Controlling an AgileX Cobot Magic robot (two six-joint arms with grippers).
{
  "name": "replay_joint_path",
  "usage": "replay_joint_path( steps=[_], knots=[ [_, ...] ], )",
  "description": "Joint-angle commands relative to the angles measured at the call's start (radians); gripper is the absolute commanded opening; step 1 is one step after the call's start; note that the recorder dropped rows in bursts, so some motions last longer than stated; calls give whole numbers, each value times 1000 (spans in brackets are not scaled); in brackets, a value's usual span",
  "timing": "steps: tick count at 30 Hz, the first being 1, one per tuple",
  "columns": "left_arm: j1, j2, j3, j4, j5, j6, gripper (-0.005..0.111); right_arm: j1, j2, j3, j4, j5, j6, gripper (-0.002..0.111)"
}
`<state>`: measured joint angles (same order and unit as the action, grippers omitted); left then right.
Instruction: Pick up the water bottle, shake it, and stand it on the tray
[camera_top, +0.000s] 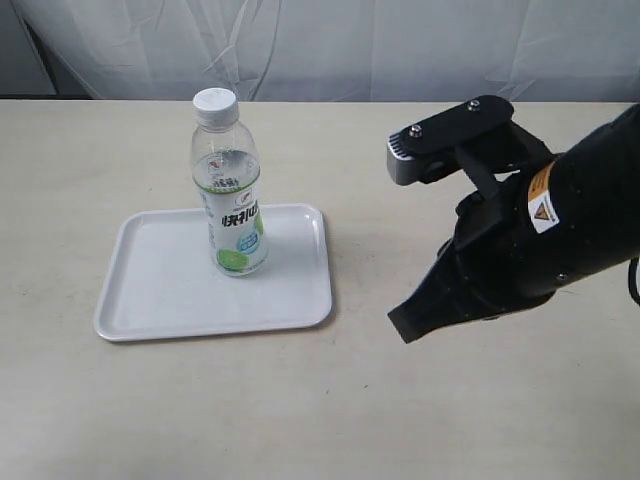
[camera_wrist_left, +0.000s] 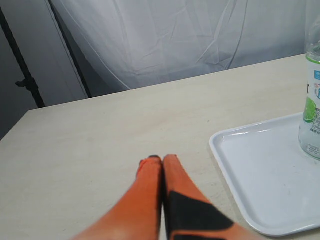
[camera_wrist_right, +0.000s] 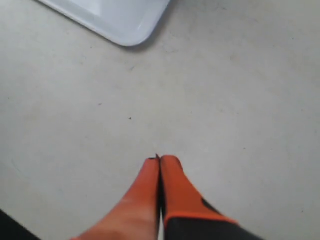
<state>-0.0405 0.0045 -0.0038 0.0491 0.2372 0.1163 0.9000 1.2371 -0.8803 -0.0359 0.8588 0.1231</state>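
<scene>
The water bottle (camera_top: 230, 190) stood upright on the tray (camera_top: 160, 290), white cap on top, its base planted in the tray's right half and toward the far rim as the exterior camera saw it. Nothing was touching it. The label's green circle faced that camera. The tray lay flat on the pale table (camera_top: 450, 400), left of centre, with a white curtain (camera_top: 350, 40) hanging behind the table's far edge.

On my left wrist feed the left gripper (camera_wrist_left: 161, 160) had its two orange fingers pressed together with nothing between them. It pointed out over bare tabletop just beside a rounded corner of the tray, and the bottle's lower half showed at the edge of that feed, standing inside the rim.

The right gripper (camera_wrist_right: 159, 160) was the same story — fingers closed against each other, empty, aimed down at bare table, with one tray corner showing some way beyond the tips. From the exterior camera the right arm (camera_top: 520, 230) filled the right side of the scene, black and bulky, well apart from bottle and tray.
</scene>
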Motion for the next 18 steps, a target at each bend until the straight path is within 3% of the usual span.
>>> replay_joint_path(
  steps=[1, 7, 18],
  knots=[
    [0, -5, 4, -1, 2, -3, 0, -5, -65, 8, -37, -114, 24, -1],
    [0, -5, 4, -1, 2, -3, 0, -79, -233, 8, -2, -285, 32, -1],
    [0, -5, 4, -1, 2, -3, 0, -445, -462, 8, 73, -146, 32, -1]
  ],
)
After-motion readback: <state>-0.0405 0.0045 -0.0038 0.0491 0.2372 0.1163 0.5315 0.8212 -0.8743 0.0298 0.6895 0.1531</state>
